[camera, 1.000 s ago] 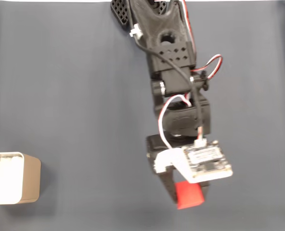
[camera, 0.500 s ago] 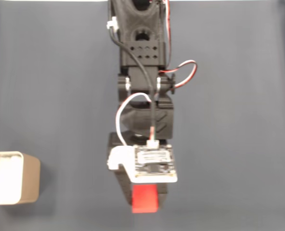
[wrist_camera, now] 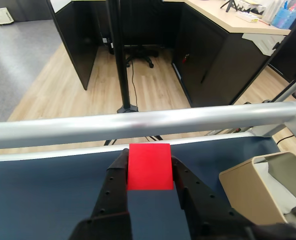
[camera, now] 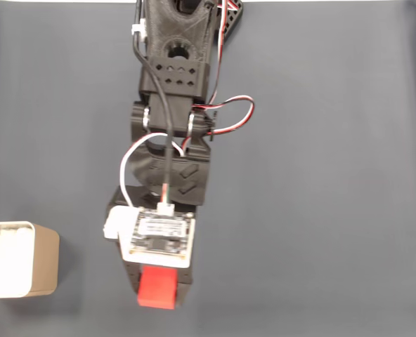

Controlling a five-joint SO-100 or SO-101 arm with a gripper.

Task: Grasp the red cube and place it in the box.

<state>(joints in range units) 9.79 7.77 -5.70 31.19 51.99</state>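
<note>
Your gripper (wrist_camera: 149, 172) is pinching the red cube (wrist_camera: 149, 167) between its two black fingers (wrist_camera: 117, 172), one pressed against each side face. In the wrist view the cube is a plain matte block with crisp edges and no markings, and the plastic fingers look slightly ribbed, like printed parts. Their lower ends are cut off by the bottom of that view.

From the fixed view you see the red cube (camera: 157, 288) poking out below the gripper (camera: 157, 289), near the bottom edge of the dark blue-grey mat (camera: 320, 210). The mat looks smooth and matte. A small white circuit board (camera: 159, 237) rides on top of the wrist and hides most of the fingers from there. It has some print on it, but it's too small to read. Red, white and black wires (camera: 225, 116) loop off the arm.

The box (camera: 18, 259) sits at the left edge of the mat, well apart from the cube, and it's cut off by the picture on that side. It's beige with rounded corners, a thin pale rim and white crumpled-looking lining. In the wrist view the box (wrist_camera: 248, 187) is off to the right, partly cropped too. A shiny metal rail (wrist_camera: 138, 125) runs along the far edge of the mat.
</note>
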